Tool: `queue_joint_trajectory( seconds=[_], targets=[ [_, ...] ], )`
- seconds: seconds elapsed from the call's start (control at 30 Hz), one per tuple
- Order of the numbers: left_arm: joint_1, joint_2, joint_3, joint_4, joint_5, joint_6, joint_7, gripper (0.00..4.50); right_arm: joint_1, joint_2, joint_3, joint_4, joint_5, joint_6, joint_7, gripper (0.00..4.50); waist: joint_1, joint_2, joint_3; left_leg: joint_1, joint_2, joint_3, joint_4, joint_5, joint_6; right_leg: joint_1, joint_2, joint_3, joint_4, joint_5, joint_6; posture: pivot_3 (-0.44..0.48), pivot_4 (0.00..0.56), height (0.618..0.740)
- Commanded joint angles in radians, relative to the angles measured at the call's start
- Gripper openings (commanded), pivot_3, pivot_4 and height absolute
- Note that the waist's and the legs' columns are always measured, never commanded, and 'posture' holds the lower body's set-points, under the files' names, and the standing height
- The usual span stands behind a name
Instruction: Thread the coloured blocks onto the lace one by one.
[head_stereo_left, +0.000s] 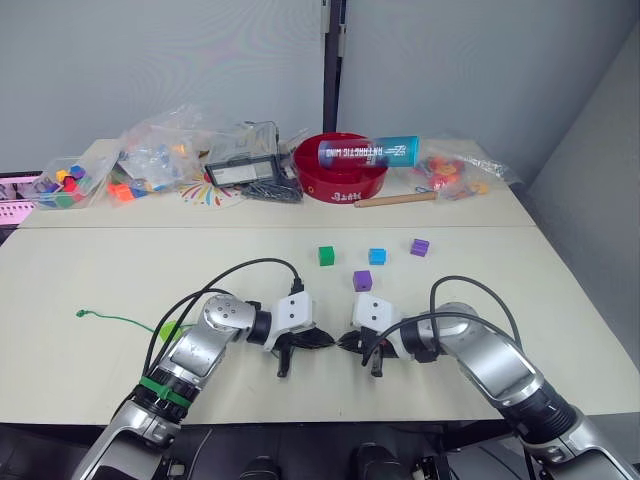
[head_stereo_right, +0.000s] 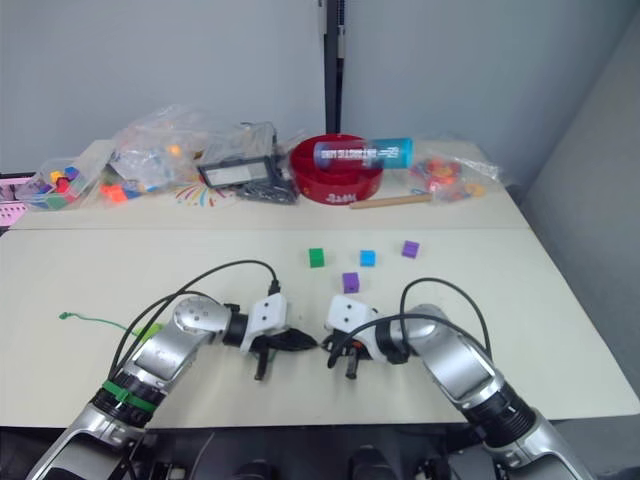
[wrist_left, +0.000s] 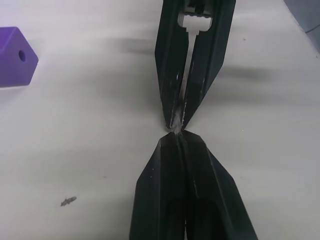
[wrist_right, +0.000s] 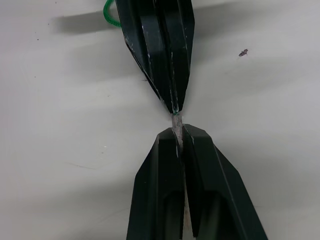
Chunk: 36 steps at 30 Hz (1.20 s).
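Note:
My two grippers meet tip to tip on the near middle of the table. The left gripper (head_stereo_left: 328, 340) is shut on the green lace (head_stereo_left: 110, 319), which trails off to the left. The lace's pale tip (wrist_right: 176, 121) pokes out into the right gripper (head_stereo_left: 345, 342), which is shut on it. A lime green block (head_stereo_left: 172, 330) lies by the cord, partly behind my left arm. One purple block (head_stereo_left: 362, 281) sits just beyond the grippers. Farther back stand a dark green block (head_stereo_left: 326, 256), a blue block (head_stereo_left: 377, 256) and another purple block (head_stereo_left: 419, 247).
At the back of the table stand a red bowl (head_stereo_left: 340, 178) with a blue-ended tube (head_stereo_left: 368, 152) across it, a black device (head_stereo_left: 245, 172), a wooden stick (head_stereo_left: 395, 200) and clear bags of toy pieces (head_stereo_left: 160, 150) (head_stereo_left: 455, 172). Black cables loop over both forearms.

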Motion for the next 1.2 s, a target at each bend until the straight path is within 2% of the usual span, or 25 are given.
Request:
queue_joint_trajectory(
  seconds=[0.03, 0.07, 0.37, 0.97, 1.03, 1.13, 1.2],
  targets=[
    [0.008, -0.003, 0.004, -0.046, -0.015, 0.007, 0.000, 0.02, -0.006, 0.002, -0.004, -0.022, 0.003, 0.001, -0.002, 0.00, 0.000, 0.000, 0.000, 0.000, 0.000, 0.000, 0.000, 0.000, 0.000, 0.000, 0.000, 0.000, 0.000, 0.000, 0.000, 0.000, 0.150, 0.740],
    [0.011, 0.002, 0.006, -0.049, -0.016, 0.008, -0.004, 0.02, -0.003, 0.003, -0.007, -0.024, 0.005, 0.004, -0.004, 0.00, 0.000, 0.000, 0.000, 0.000, 0.000, 0.000, 0.000, 0.000, 0.000, 0.000, 0.000, 0.000, 0.000, 0.000, 0.000, 0.000, 0.150, 0.740],
    [0.017, 0.070, 0.039, -0.003, -0.012, -0.012, -0.032, 0.00, 0.054, -0.024, -0.025, -0.030, 0.002, -0.038, -0.008, 3.04, 0.002, 0.000, 0.000, 0.000, 0.000, 0.000, 0.000, 0.000, 0.000, 0.000, 0.000, 0.000, 0.000, 0.000, 0.000, 0.000, 0.150, 0.740],
    [0.011, 0.090, 0.034, 0.017, -0.005, -0.034, -0.054, 0.00, 0.112, -0.020, -0.053, 0.003, 0.005, -0.099, -0.019, 3.04, 0.002, 0.000, 0.000, 0.001, 0.000, 0.000, 0.000, 0.000, 0.000, 0.001, 0.000, 0.000, 0.000, 0.000, 0.000, 0.000, 0.150, 0.740],
    [0.011, 0.084, 0.053, -0.001, -0.048, 0.007, -0.065, 0.00, 0.115, -0.017, -0.058, -0.003, 0.011, -0.102, -0.018, 3.04, 0.002, 0.000, 0.000, 0.001, 0.000, 0.000, 0.000, 0.000, 0.000, 0.001, 0.000, 0.000, 0.000, 0.000, 0.000, 0.000, 0.150, 0.740],
    [-0.008, 0.079, 0.078, -0.032, -0.095, 0.036, -0.077, 0.83, 0.127, -0.005, -0.086, -0.019, 0.035, -0.101, -0.026, 3.07, 0.002, 0.000, 0.000, 0.001, 0.000, 0.000, 0.000, 0.000, 0.000, 0.001, 0.000, 0.000, 0.000, 0.000, 0.000, 0.000, 0.150, 0.740],
    [-0.021, 0.078, 0.075, -0.029, -0.074, 0.002, -0.066, 1.48, 0.140, -0.003, -0.105, -0.029, 0.048, -0.107, -0.033, 3.07, 0.003, 0.000, 0.000, 0.000, 0.000, 0.000, 0.000, 0.000, 0.000, 0.001, 0.000, 0.000, 0.000, 0.000, 0.000, 0.000, 0.150, 0.740]
  ],
)
